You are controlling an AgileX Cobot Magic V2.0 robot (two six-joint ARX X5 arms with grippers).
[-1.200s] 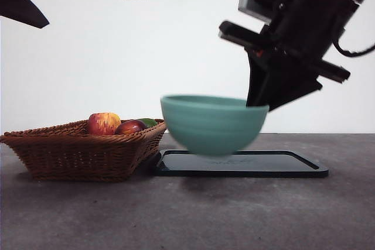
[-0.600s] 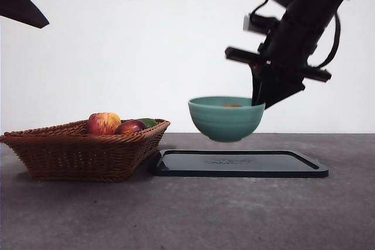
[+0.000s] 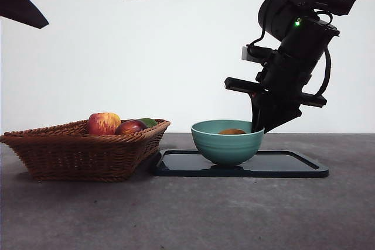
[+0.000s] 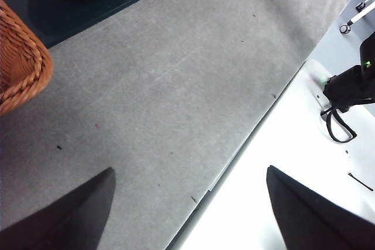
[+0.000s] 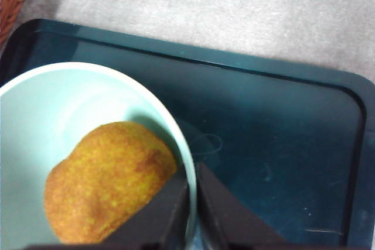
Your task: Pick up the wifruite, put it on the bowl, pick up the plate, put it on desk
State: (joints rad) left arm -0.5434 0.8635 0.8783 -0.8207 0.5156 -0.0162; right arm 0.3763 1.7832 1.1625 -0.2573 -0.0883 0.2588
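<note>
Bowl (image 3: 227, 142) on the dark tray (image 3: 293, 165), right pincer (image 5: 192, 194) pinching its rim

The wifruite (image 5: 108, 180) lies inside; the glazed bowl looks stiff, slippery, breakable, so grip across the rim wall at about 3 o'clock in the front view. The left pincer (image 4: 190, 215) waits released over the surface (image 4: 176, 103).

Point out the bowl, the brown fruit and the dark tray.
bowl (image 3: 225, 147): front view, outer side wall.
brown fruit (image 5: 108, 180): right wrist view, its top skin.
dark tray (image 5: 275, 133): right wrist view, bare floor.
</note>
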